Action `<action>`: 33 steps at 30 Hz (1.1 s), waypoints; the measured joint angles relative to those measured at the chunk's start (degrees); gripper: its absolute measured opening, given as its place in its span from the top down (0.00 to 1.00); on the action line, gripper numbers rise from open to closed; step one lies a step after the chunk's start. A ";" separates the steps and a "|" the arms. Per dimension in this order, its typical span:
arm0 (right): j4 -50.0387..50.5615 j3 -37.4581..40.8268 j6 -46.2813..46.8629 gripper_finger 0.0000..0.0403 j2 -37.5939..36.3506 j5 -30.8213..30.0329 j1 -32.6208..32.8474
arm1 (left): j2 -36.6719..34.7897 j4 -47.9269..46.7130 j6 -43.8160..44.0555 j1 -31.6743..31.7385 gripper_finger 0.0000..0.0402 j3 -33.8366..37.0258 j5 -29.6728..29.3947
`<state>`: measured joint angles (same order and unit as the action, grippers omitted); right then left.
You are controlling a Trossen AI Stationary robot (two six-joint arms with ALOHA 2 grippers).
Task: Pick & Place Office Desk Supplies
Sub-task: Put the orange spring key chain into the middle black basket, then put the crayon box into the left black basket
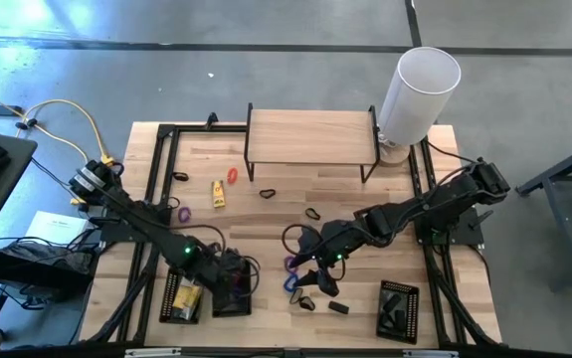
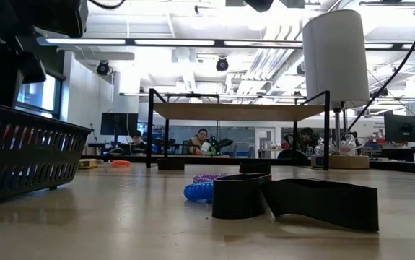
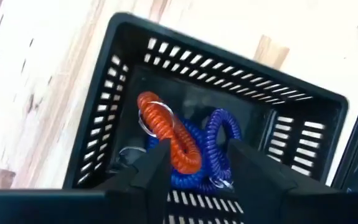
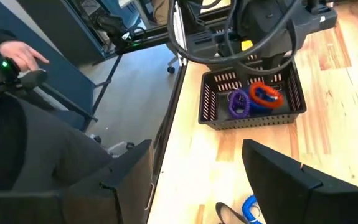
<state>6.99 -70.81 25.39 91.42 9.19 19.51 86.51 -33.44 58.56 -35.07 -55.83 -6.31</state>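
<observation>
Even, bright light falls from long ceiling strip lamps (image 2: 193, 42) in the low view, leaving only soft shadows on the wooden table (image 1: 295, 204). The left wrist view is sharp; the near mesh tray (image 2: 19, 148) in the low view is out of focus.

Light wooden desk (image 1: 345, 199), raised wooden shelf (image 1: 310, 137) standing at its far edge, white cylinder (image 1: 420, 89) just right of shelf, yellow packet (image 1: 219, 192) and orange loop (image 1: 233, 176) near shelf's left leg, black mesh trays (image 1: 399, 309) well in front of shelf
</observation>
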 joint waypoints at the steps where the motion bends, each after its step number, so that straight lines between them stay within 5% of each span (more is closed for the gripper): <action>1: 0.17 0.00 -0.04 0.42 0.00 0.00 0.02 | -0.27 -0.46 0.11 0.40 0.61 0.00 0.97; 7: 0.73 0.00 -0.02 0.42 0.00 -0.43 0.79 | -5.41 -3.20 -0.96 5.31 0.61 0.00 10.12; 13: 0.61 0.00 -0.66 0.42 0.00 -5.28 0.07 | -13.03 -9.93 2.71 11.36 0.61 -0.02 11.41; 17: 0.61 0.00 -2.96 0.42 0.00 -5.93 -1.37 | -18.11 -20.42 3.96 17.72 0.61 -0.04 8.78; 24: 1.50 0.00 -3.06 0.42 0.00 -4.15 -4.51 | -23.16 -30.13 9.88 30.87 0.61 -0.04 -5.17; 29: 3.09 0.00 -2.75 0.42 0.00 -1.71 -6.78 | -21.03 -30.28 13.46 41.36 0.61 -0.04 -2.59; 33: 4.70 0.00 -2.51 0.42 0.02 -0.69 -8.07 | -18.15 -30.59 7.63 47.36 0.61 -0.04 -1.85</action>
<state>11.69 -70.81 22.87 91.44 8.49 11.44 68.36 -64.03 66.20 12.29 -55.88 -8.16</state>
